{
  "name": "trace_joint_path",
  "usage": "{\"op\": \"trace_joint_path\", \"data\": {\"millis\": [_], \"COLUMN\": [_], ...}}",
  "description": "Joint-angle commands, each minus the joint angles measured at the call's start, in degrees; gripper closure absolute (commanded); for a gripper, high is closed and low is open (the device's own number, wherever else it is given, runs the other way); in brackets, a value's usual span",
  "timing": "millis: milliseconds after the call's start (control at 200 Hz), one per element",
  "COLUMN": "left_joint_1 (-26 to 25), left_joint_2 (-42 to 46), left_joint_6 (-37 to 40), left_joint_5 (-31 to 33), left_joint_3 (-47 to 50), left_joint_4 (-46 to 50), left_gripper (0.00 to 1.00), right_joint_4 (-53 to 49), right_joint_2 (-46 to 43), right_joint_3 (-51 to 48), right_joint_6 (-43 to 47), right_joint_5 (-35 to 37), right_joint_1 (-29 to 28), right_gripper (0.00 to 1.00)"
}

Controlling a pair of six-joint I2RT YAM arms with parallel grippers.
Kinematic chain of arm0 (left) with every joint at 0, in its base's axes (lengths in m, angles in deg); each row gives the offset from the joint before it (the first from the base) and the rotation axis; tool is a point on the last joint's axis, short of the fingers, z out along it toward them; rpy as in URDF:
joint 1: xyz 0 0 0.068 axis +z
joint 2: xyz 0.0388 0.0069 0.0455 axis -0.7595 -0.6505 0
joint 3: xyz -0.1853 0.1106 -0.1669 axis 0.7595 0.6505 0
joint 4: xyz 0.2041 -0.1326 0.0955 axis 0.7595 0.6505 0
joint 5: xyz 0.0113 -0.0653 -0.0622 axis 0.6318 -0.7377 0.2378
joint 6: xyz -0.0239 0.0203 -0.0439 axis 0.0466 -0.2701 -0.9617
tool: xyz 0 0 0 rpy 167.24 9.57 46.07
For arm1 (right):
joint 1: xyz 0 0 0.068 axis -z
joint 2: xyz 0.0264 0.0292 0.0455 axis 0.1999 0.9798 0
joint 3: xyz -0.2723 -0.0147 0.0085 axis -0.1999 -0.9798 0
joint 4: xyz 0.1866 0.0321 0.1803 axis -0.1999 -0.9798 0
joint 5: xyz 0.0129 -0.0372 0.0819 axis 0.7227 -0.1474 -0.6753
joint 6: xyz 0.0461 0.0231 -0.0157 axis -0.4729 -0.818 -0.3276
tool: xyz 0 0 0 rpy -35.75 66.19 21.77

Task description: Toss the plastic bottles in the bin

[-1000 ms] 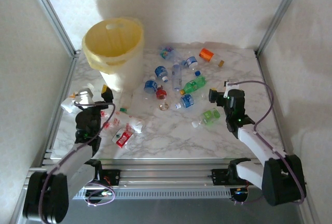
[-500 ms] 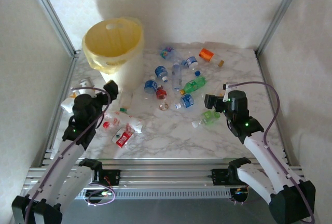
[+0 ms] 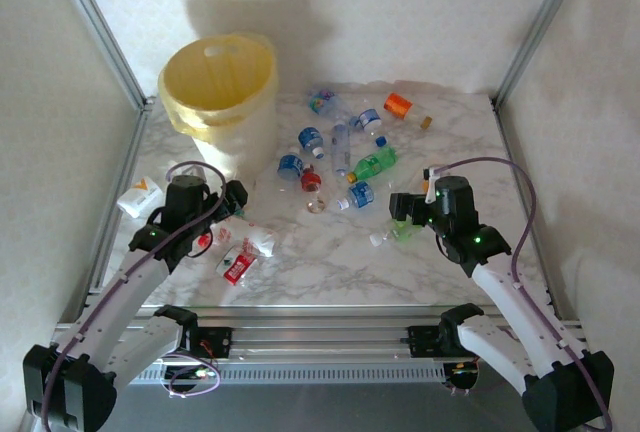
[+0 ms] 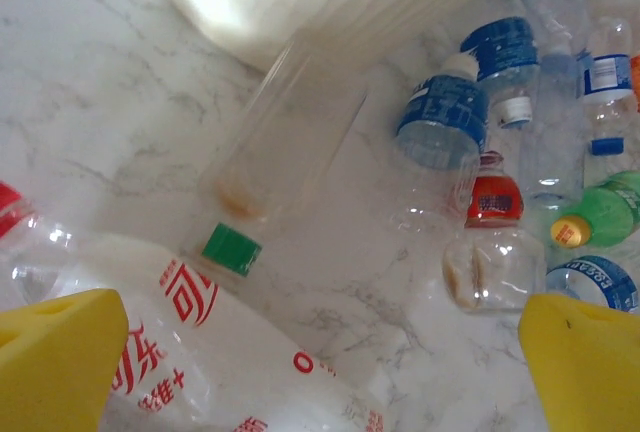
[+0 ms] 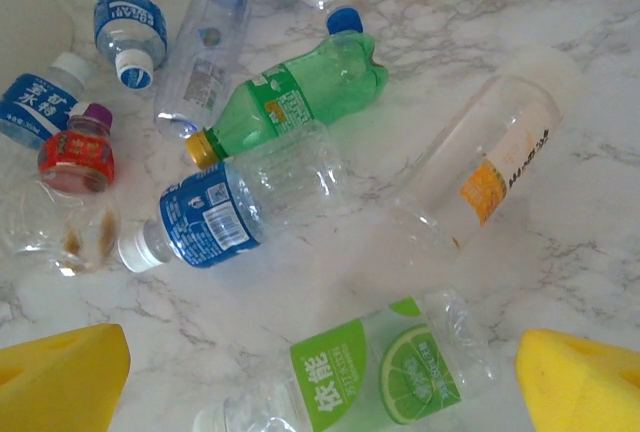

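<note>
Left gripper (image 3: 236, 195) and right gripper (image 3: 397, 208) farther out over plastic bottles (image 3: 372, 164), jaws wide, empty

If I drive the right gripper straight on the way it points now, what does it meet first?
Most likely the clear crushed plastic bottle with the lime-green label, lying between the yellow fingertips of the open right gripper in the wrist view. Nothing shows nearer, though depth is unclear.

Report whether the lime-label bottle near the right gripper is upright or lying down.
Lying down. In the right wrist view the lime-label bottle rests lengthwise on the marble table, its label facing up.
</note>
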Motion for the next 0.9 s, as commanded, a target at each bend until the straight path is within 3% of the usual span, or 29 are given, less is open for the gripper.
{"op": "trace_joint_path", "data": {"millis": [0, 581, 896], "left_joint_1": [-0.89, -3.83, -6.22], "left_joint_2": [1.76, 8.30, 9.38], "left_joint_6": [-3.70, -14.25, -18.13], "left_joint_5": [-1.71, 0.71, 0.98], "left_joint_3": [-0.15, 7.03, 10.35], "left_joint_4": [5.59, 18.96, 20.44], "left_gripper": [0.01, 0.01, 0.00], "right_joint_4": [-1.74, -2.68, -2.09], "right_joint_2": [-0.74, 2.39, 3.49], "right_joint_3": [2.19, 2.83, 2.74], "right_joint_6": [-0.43, 0.23, 0.45], "right_joint_5": [-1.38, -3.28, -4.03], "right_joint_1": [-0.62, -0.69, -0.71], "right_gripper": [0.01, 0.01, 0.01]}}
